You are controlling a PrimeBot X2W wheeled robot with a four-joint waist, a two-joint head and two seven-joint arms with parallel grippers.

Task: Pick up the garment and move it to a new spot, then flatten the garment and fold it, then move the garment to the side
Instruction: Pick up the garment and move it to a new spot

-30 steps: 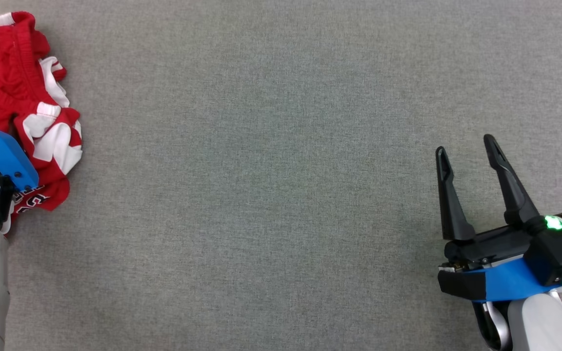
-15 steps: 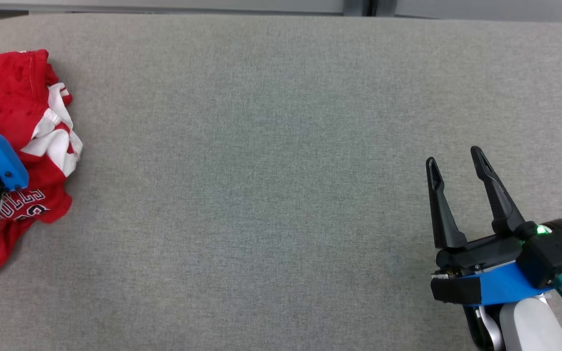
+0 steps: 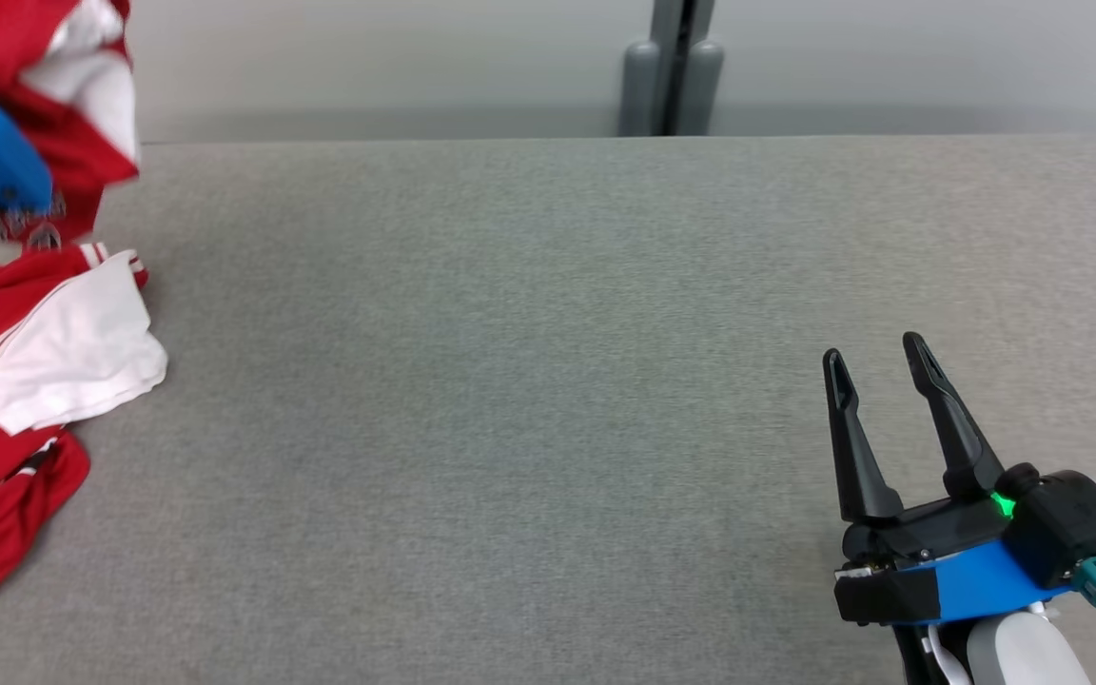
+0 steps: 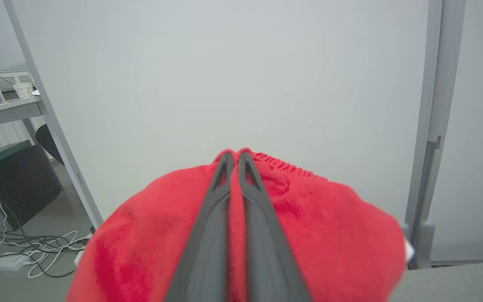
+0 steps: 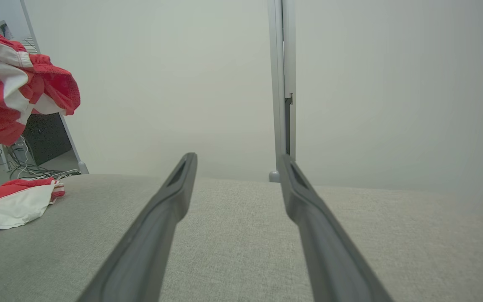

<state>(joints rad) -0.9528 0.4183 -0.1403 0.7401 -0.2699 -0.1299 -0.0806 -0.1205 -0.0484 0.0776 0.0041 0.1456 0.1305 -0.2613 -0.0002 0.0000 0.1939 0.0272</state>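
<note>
Grey fabric-covered table (image 3: 548,381) stretches wide before you. Your left gripper (image 4: 233,156) is clamped on the crumpled red-and-white jersey garment (image 3: 63,352), raised above the table's left end, its tail hanging clear of it. Your right gripper (image 3: 871,345), jaws apart, hovers near the table's right end, well apart from the garment. The left arm is nearer, so carry rightward.

Black right hand (image 3: 871,350), blue wrist cover (image 3: 976,576) (green light (image 3: 1003,504)), pale forearm (image 3: 1014,656)
</note>
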